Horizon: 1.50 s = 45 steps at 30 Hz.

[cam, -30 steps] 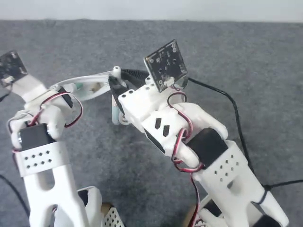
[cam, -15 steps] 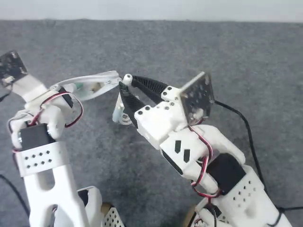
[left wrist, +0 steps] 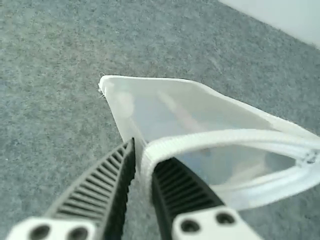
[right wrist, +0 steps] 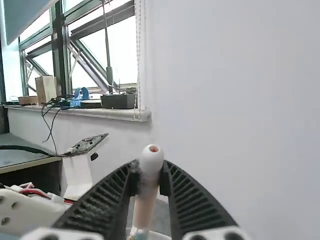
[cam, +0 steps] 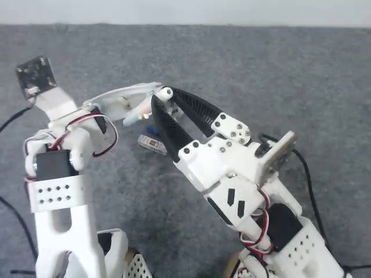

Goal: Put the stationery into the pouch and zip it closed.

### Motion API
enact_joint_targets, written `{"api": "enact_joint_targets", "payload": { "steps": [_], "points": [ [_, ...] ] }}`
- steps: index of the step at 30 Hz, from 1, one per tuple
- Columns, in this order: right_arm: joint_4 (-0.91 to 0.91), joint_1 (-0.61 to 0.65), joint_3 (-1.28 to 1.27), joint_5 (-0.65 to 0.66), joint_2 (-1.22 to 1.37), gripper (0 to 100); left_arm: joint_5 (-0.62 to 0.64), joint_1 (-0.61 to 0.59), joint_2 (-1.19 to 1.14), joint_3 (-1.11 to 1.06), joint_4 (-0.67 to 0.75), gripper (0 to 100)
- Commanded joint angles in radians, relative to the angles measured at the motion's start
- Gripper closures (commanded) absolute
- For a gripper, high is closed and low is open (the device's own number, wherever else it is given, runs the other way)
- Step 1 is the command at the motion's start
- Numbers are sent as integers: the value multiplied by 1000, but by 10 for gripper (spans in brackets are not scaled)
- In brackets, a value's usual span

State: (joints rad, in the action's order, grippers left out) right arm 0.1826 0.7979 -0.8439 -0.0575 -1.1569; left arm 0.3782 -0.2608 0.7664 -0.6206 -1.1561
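The translucent white pouch [left wrist: 200, 125] hangs above the grey carpet, and my left gripper [left wrist: 142, 155] is shut on its zipper rim. In the high view the pouch [cam: 124, 97] sits between the two arms. My right gripper [right wrist: 149, 175] is shut on a white pen [right wrist: 150, 160] whose pink-tipped end points up. From above, the right gripper [cam: 165, 101] holds the pen [cam: 139, 113] slanted, with its teal tip at the pouch's mouth. Whether the tip is inside I cannot tell. A small stationery piece [cam: 152, 143] lies on the carpet below.
Grey carpet [cam: 278, 69] covers the table, with open room to the right and at the back. A black cable [cam: 307, 174] runs along the right arm. The left arm's camera board [cam: 36, 75] sticks up at the far left.
The right wrist has turned and its gripper has swung up with the pen, from near upright to slanted toward the pouch. The left arm has shifted right with the pouch.
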Motion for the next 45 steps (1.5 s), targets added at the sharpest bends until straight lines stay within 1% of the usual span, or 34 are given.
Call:
{"api": "enact_joint_targets", "payload": {
  "steps": [1, 4, 7, 12, 18, 22, 25, 27, 37, 45],
  "points": [
    [-130, -25, -44, 98, -27, 991, -2, 12, 15, 68, -2, 987],
    [-266, -21, -135, 158, -25, 991, -2, 12, 14, 68, -2, 987],
    [-358, -19, -181, 195, -13, 991, -2, 11, 11, 68, 0, 987],
    [-398, -22, -181, 206, 81, 991, -2, 11, 9, 68, 0, 987],
    [-526, -25, -181, 209, 225, 991, -3, 9, 9, 67, 0, 987],
    [-533, -27, -178, 229, 306, 991, -3, 9, 9, 67, 0, 987],
    [-533, -33, -178, 325, 352, 991, -3, 9, 9, 67, 0, 987],
    [-533, -35, -178, 362, 384, 991, -3, 9, 9, 67, 0, 987],
    [-533, -35, -178, 356, 516, 988, -5, 9, 15, 44, 15, 987],
    [-522, -36, -184, 361, 522, 987, -5, 9, 15, 42, 15, 987]
  ]
}}
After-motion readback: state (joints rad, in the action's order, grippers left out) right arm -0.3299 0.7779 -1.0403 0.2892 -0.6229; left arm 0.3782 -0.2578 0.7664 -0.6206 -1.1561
